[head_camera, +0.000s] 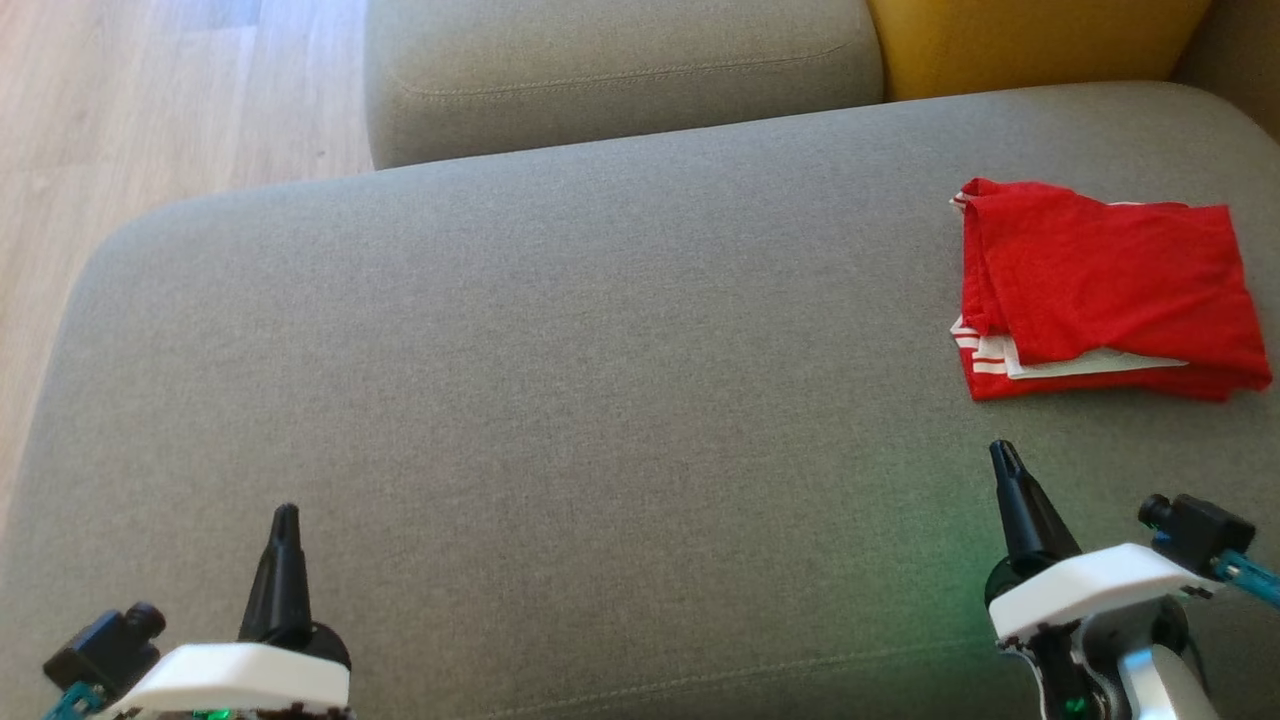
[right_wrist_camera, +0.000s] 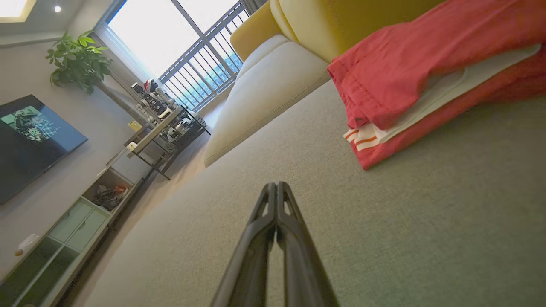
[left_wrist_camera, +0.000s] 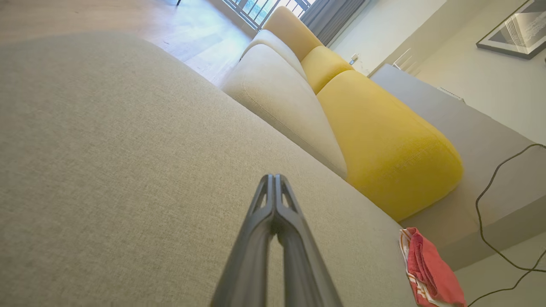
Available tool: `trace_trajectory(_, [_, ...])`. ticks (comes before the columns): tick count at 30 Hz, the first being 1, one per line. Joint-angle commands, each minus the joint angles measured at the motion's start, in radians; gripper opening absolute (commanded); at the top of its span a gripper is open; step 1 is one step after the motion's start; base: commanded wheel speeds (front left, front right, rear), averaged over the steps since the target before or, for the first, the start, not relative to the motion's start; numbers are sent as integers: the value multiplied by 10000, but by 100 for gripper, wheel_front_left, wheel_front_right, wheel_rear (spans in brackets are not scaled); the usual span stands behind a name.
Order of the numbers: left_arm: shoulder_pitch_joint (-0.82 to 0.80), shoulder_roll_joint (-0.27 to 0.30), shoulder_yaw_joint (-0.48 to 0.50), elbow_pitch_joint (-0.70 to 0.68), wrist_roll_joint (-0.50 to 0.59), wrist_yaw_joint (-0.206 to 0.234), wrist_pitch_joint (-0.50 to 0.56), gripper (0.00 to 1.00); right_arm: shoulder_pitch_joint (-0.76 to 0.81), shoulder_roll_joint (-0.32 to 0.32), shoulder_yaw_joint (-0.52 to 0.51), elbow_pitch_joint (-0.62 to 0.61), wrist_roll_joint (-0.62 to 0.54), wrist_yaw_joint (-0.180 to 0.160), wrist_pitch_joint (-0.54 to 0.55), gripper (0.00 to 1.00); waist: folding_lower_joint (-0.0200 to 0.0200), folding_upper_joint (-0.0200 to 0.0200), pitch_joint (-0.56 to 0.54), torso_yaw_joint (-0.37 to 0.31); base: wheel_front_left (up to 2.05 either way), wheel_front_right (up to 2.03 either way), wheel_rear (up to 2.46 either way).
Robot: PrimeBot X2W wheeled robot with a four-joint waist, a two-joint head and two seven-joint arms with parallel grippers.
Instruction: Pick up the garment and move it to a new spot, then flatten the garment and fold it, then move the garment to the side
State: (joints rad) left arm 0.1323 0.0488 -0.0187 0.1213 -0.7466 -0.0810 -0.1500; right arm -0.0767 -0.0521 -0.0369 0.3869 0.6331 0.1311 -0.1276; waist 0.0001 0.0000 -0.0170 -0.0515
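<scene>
Red garment [head_camera: 1100,290] folded into a flat stack, rested at the far right of the grey sofa seat [head_camera: 560,350], near but clear of the right gripper [head_camera: 1003,455], fingers pressed together and empty, left gripper [head_camera: 286,515] likewise closed on nothing, well apart, yellow cushion [head_camera: 1030,40] behind.
</scene>
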Motion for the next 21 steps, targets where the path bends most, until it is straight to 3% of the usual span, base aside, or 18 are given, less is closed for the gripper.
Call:
trace_trajectory(1, [-564, 173, 207, -221, -417, -115, 101, 0, -453, -10, -23, -425, 466, -1, 122, 0, -1, 0, 7, 17, 0, 0, 0])
trace_trajectory(21, [-1020, 211, 382, 142, -2589, -212, 656, 0, -417, -3, -213, -678, 2824, -2, 702, 0, -1, 0, 56, 144, 0, 0, 0])
